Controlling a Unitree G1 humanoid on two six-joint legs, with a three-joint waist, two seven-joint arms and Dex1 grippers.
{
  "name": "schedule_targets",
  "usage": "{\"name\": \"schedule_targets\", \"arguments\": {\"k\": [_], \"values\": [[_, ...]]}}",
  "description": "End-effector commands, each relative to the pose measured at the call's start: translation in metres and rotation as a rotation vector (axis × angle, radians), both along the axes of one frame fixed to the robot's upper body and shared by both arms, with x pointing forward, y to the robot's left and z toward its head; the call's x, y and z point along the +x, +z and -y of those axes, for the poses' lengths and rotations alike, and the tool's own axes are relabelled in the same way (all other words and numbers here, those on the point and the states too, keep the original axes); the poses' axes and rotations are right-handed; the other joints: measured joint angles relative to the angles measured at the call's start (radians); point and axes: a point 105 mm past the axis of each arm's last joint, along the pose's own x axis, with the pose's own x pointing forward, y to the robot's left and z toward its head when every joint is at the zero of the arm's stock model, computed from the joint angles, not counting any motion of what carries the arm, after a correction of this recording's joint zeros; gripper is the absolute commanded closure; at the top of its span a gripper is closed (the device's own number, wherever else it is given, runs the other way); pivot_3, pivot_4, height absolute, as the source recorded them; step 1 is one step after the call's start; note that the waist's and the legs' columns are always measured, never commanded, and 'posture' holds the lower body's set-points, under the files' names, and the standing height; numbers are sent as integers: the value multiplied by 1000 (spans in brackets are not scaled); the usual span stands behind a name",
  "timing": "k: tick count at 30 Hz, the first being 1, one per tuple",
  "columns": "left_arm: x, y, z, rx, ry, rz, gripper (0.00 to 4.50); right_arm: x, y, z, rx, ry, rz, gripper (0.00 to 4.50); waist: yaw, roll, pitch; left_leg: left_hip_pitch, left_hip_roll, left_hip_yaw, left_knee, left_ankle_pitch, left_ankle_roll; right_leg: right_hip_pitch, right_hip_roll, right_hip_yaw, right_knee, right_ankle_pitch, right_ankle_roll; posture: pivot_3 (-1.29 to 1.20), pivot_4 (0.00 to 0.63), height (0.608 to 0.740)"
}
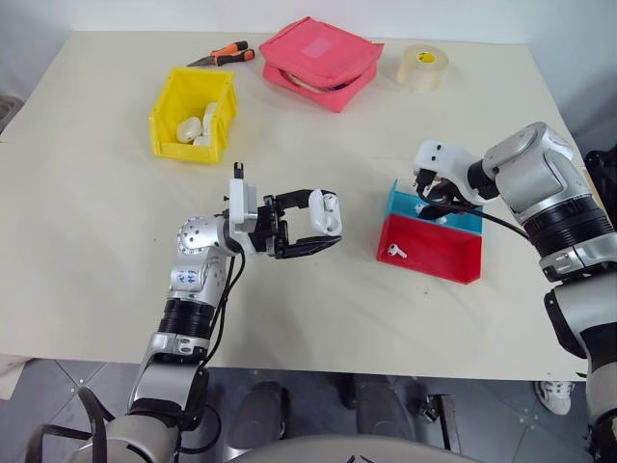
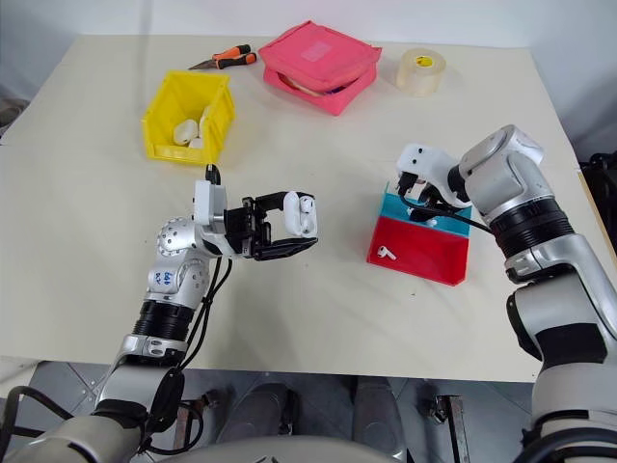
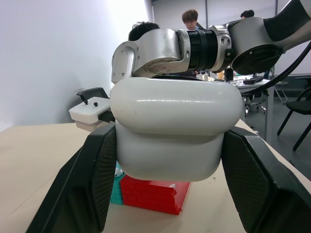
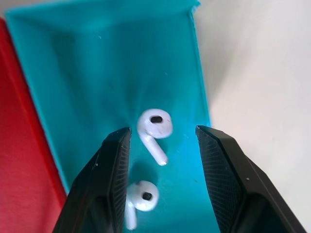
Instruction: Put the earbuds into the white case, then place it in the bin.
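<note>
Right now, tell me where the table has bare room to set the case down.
Widest bare patch: the near table, in front of the left hand holding the white case. Another lies between the bin and the red tray. Crowded: the far edge, with pliers, pink pouch and tape roll.

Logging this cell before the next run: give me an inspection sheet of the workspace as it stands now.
Surface: cream table, unmarked.
Job's things: white case held open above the table; two earbuds in the blue tray, one in the red tray; yellow bin holds white items.
Clutter: pink pouch, tape roll, pliers.
Grippers: left gripper shut on the case; right gripper open over the earbuds.
Cables: black cable along right arm.
Surroundings: people behind.
</note>
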Motion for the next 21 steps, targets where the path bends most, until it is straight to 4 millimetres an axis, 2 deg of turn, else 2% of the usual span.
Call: {"name": "schedule_targets", "arguments": {"k": [1,15,17,20,21], "values": [[-4,10,0,-13,-11,52,1690,3,9,0,-19,29,27,2291,0,0,0,0,0,0,0,0,0,0,0,0,0,0,0,0,150,740],[-6,10,-2,-8,-3,54,1690,6,6,-6,-35,75,20,2291,-3,0,0,0,0,-1,0,0,0,0,-1,-2,0,0,0,0,150,740],[-6,10,-2,-8,-2,54,1690,5,6,-7,-37,83,16,2839,-3,0,0,0,0,-1,0,0,0,0,-1,-3,1,0,0,0,150,740],[-6,10,-2,-7,0,54,1690,5,5,-6,-46,86,13,3892,-2,0,0,0,0,-1,0,0,0,0,-1,-3,1,0,0,0,150,740],[-6,10,-3,-7,0,54,1690,5,5,-6,-50,87,14,4010,-2,0,0,0,0,-1,0,0,0,0,-2,-4,1,0,0,0,150,740]]}}
